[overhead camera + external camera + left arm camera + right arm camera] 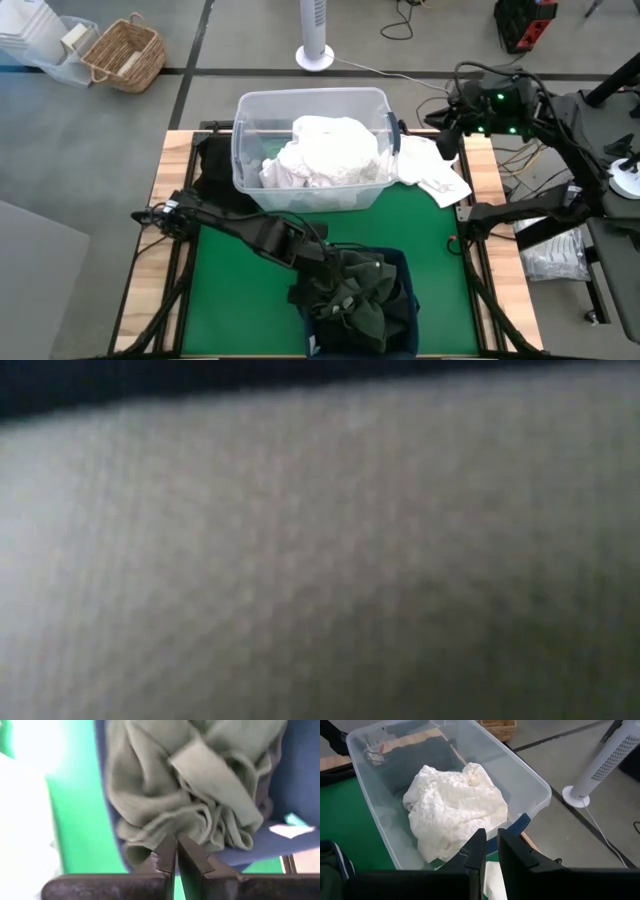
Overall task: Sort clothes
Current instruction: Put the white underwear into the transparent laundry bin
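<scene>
A dark green garment [360, 295] [165, 785] lies bunched in the navy bin [403, 262] at the table's near edge and spills over its left rim. My left gripper [328, 258] [176, 842] is at the bin's far left corner, shut above the garment's edge. White clothes [325, 150] [455, 805] fill the clear tub [312, 95]. Another white garment [435, 172] lies flat on the table right of the tub. A black garment [212, 165] lies left of the tub. My right gripper [445, 140] [491, 845] hovers just past the tub's right end, shut to a narrow slit, touching nothing. My left gripper is empty above the dark green garment [172, 832], coming slanting down from the table's left. The folds lie loose below the tips. The garment rests in the bin, slack.
The green mat [240, 290] is bare left of the bin and between bin and tub. Blurred pale woven fabric [320, 560] fills the whole low view. A wicker basket [125, 55] and a white fan [314, 40] stand on the floor beyond the table.
</scene>
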Motion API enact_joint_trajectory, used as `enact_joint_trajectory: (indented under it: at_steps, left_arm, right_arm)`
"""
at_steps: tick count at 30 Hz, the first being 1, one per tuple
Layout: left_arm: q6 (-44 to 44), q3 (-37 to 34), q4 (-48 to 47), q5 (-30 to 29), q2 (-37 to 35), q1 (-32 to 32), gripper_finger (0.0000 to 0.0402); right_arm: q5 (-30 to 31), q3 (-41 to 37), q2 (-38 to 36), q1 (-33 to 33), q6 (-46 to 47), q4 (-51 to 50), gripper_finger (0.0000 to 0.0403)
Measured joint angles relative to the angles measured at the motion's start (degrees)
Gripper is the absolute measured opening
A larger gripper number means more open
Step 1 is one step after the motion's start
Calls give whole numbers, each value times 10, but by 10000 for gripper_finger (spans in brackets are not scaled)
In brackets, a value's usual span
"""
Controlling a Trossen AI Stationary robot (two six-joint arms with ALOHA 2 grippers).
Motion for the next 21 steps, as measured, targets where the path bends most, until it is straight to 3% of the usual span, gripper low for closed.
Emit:
enact_joint_trajectory:
  at_steps: [10, 17, 21]
  left_arm:
    - [-4, 70, 4, -141, -71, 2, 0]
    - [-10, 53, 13, -230, -147, 2, 0]
    - [-22, 8, 11, -264, -197, 2, 0]
  right_arm:
    - [0, 0, -31, 0, -11, -39, 38]
    - [1, 0, -33, 0, -23, -71, 38]
    - [1, -6, -33, 0, -25, -74, 38]
